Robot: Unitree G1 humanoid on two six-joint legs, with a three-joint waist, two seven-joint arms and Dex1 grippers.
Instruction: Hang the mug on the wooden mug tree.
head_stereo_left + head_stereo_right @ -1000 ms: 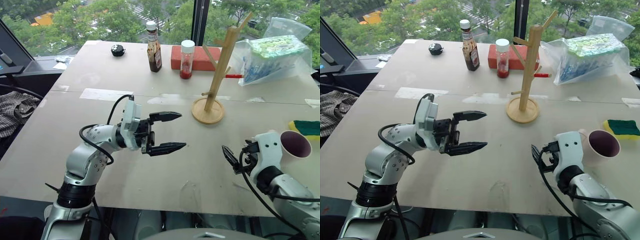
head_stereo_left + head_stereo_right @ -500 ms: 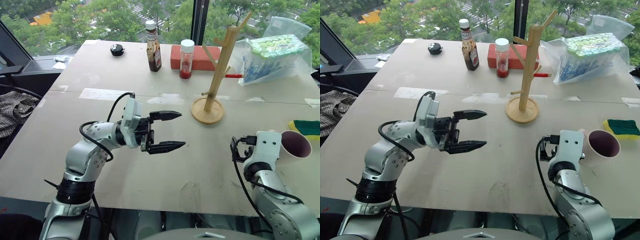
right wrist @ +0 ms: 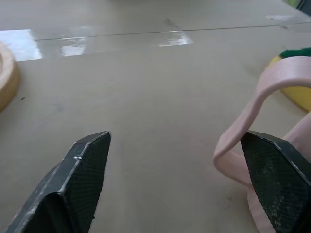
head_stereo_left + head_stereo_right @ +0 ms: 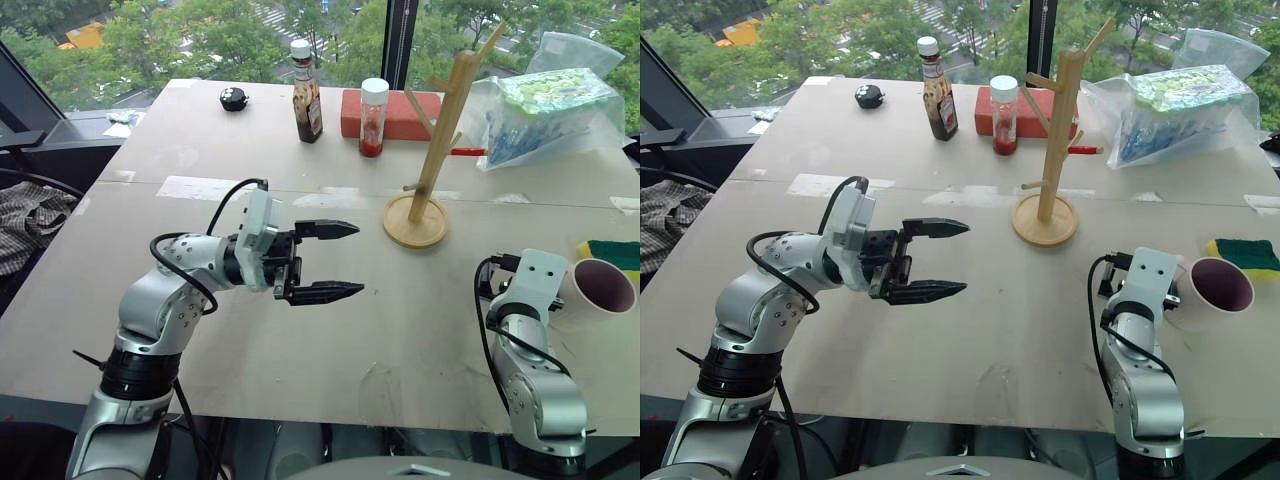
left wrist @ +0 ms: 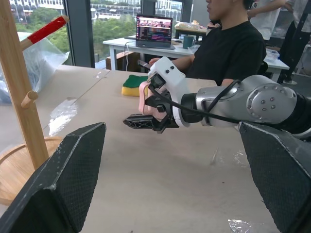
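At the right side of the table (image 4: pixel 330 380), your right gripper (image 3: pixel 175 170) sits low beside the mug (image 4: pixel 598 292), its two black fingers spread apart on bare tabletop. The wrist view puts one finger (image 3: pixel 272 170) just at the mug's pale loop handle (image 3: pixel 252 121); whether it touches, you cannot tell. Nothing is clamped. The mug stands upright on the table's right side, dark interior showing, handle turned toward the gripper.

To your left, the left gripper (image 4: pixel 335 260) hangs above the table and points level toward the right, fingers apart and empty. Its wrist camera looks across at your right arm and, beyond it, a person in a black shirt (image 5: pixel 233 43) seated at a desk with a laptop (image 5: pixel 154 31).

Just behind the mug lies a yellow-and-green sponge (image 4: pixel 612 255). Past mid-table, between the two arms, the wooden mug tree (image 4: pixel 440 150) stands upright on its round base, its pegs bare, well apart from the mug.

Toward the far edge stand a brown sauce bottle (image 4: pixel 308 95) and a clear white-lidded jar (image 4: pixel 373 120) with red contents, the jar in front of a red brick-like block (image 4: pixel 395 115). A small black object (image 4: pixel 235 100) sits left of the bottle, and a clear plastic bag (image 4: pixel 545 115) of packages rests at far right.
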